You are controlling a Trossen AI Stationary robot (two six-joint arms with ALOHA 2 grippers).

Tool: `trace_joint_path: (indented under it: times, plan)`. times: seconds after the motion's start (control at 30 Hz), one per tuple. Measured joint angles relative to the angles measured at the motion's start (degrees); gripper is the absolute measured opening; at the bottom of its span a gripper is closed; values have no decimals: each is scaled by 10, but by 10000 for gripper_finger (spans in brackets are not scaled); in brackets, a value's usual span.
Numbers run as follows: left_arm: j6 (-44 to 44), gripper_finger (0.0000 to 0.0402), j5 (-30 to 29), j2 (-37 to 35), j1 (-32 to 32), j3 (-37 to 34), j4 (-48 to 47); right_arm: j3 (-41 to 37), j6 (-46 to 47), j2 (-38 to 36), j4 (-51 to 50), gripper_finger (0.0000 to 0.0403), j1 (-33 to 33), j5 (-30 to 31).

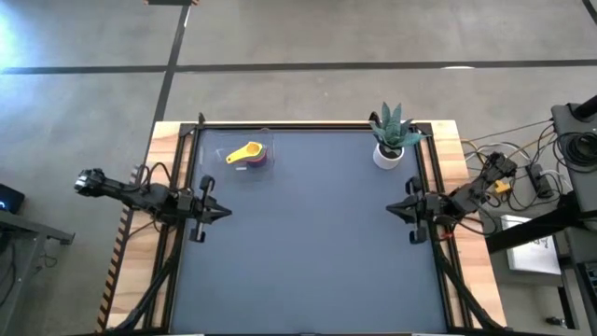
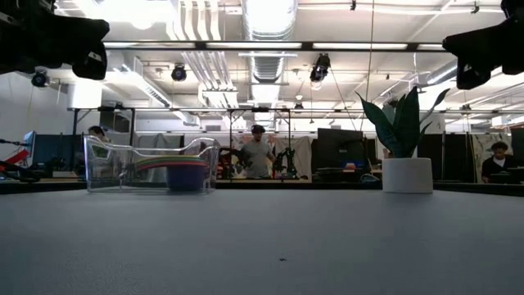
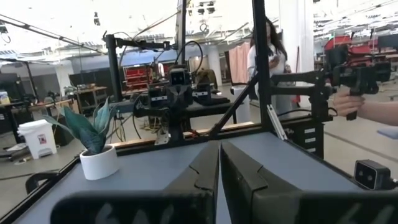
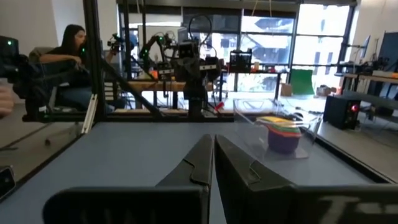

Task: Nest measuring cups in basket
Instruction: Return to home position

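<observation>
The clear basket [image 1: 244,153] stands near the table's far left corner, its flat bottom on the table. Inside it the measuring cups [image 1: 248,155] sit nested in one stack, yellow on top with its handle pointing left, purple at the bottom. The low view shows the basket [image 2: 123,168] with the stack [image 2: 184,172] in its right half. The right wrist view shows the stack [image 4: 283,132] too. My left gripper [image 1: 227,212] waits shut at the table's left edge. My right gripper [image 1: 390,209] waits shut at the right edge. Both are well clear of the basket.
A white pot with a spiky green plant [image 1: 390,140] stands near the far right corner. The dark table top [image 1: 308,243] lies bare between the two grippers. A black frame runs along the table's edges. People stand and sit in the room behind.
</observation>
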Motion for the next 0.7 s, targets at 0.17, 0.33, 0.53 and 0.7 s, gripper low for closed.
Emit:
trace_joint_path:
  times: [0.17, 0.33, 0.53, 0.7]
  plan:
    - [4, 0, 0, 0, 0, 0, -4, 0, 17, 0, -25, 9, 0, 1]
    - [4, 0, 0, 0, 0, 0, -27, 0, 23, 0, -27, 9, -1, 1]
    - [4, 0, -11, 0, 0, 0, -25, 0, 21, 1, -28, 9, -1, 2]
    - [4, 0, -37, 4, 0, 0, -29, 0, 21, 1, -28, 9, -1, 1]
